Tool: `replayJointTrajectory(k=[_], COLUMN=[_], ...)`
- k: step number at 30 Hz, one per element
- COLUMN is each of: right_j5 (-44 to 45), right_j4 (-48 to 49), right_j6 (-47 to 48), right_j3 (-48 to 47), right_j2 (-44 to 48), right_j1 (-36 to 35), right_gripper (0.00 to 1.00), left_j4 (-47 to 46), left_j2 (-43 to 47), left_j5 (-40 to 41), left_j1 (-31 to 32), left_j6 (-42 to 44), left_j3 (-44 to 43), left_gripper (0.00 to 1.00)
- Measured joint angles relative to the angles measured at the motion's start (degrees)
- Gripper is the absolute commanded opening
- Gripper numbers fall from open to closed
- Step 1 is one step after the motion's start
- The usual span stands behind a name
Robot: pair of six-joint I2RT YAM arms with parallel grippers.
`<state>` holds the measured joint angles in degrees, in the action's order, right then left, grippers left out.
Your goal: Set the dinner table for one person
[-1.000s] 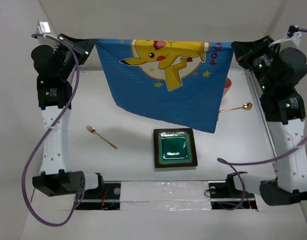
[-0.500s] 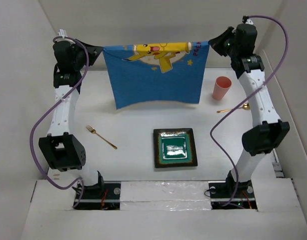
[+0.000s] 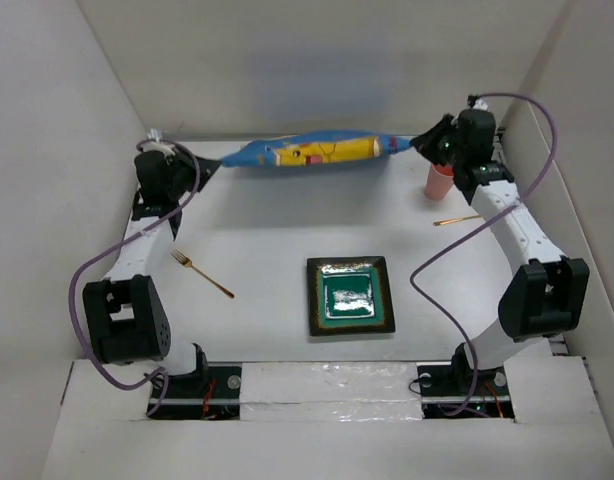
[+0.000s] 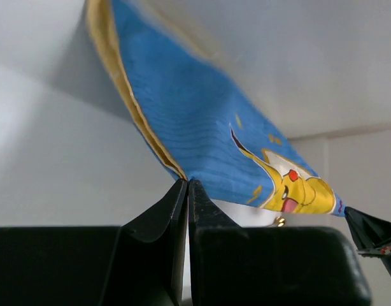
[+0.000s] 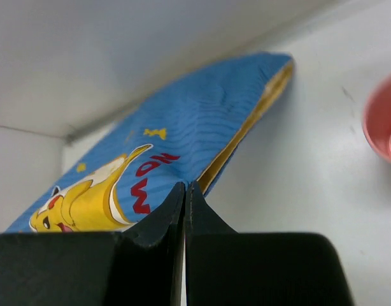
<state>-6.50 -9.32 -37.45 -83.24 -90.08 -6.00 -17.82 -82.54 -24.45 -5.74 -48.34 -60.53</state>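
Mat (image 3: 307, 152) stretched low over far dinner table (image 3: 267, 230); left claw (image 4: 188, 183), right claw (image 5: 184, 186) each pinching corner; sag possibly touching surface.

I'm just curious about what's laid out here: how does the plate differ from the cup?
The plate is green, square and flat; the cup is pink, round and upright. The plate lies in full view near the middle; the cup stands far right, partly hidden behind the right arm. Both rest on the white table, untouched.
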Motion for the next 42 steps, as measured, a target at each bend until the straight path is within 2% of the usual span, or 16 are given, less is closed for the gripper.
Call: replayJointTrajectory(k=[5, 10, 16, 22, 24, 36, 41, 42], right_j5=[0.0, 0.0, 0.2, 0.7, 1.1, 2.5, 2.8, 2.8], right_j4=[0.8, -0.5, -0.3, -0.7, -0.7, -2.6, -3.5, -3.6], right_j6=[1.6, 2.2, 1.7, 0.4, -0.1, -1.8, -2.3, -2.4], right_j3=[13.1, 18.8, 24.0, 29.3, 30.9, 34.7, 35.9, 36.1], right_j2=[-5.0, -7.8, -3.5, 0.3, 1.2, 3.5, 3.4, 3.4], right_j1=[0.0, 0.0, 0.0, -0.6, -0.9, -0.8, -0.8, -0.8], right_gripper=[0.0, 0.0, 0.0, 0.04, 0.08, 0.06, 0.15, 0.17], left_j4=[-2.8, -3.8, -4.7, -4.3, -3.2, 6.7, 11.0, 11.6], left_j2=[-3.8, -5.3, -2.3, 0.7, 1.9, 5.7, 6.3, 6.5], left_j5=[-1.0, -1.3, -1.4, -1.2, -0.8, 3.9, 4.7, 4.7], left_j1=[0.2, 0.8, 0.8, 0.8, 0.8, 0.8, 0.8, 0.8], left_j6=[1.5, 2.9, 4.5, 5.1, 5.3, 7.5, 8.7, 8.9], left_j3=[14.9, 21.0, 24.9, 29.5, 30.8, 31.9, 32.0, 32.0], left_gripper=[0.0, 0.0, 0.0, 0.0, 0.0, 0.0, 0.0, 0.05])
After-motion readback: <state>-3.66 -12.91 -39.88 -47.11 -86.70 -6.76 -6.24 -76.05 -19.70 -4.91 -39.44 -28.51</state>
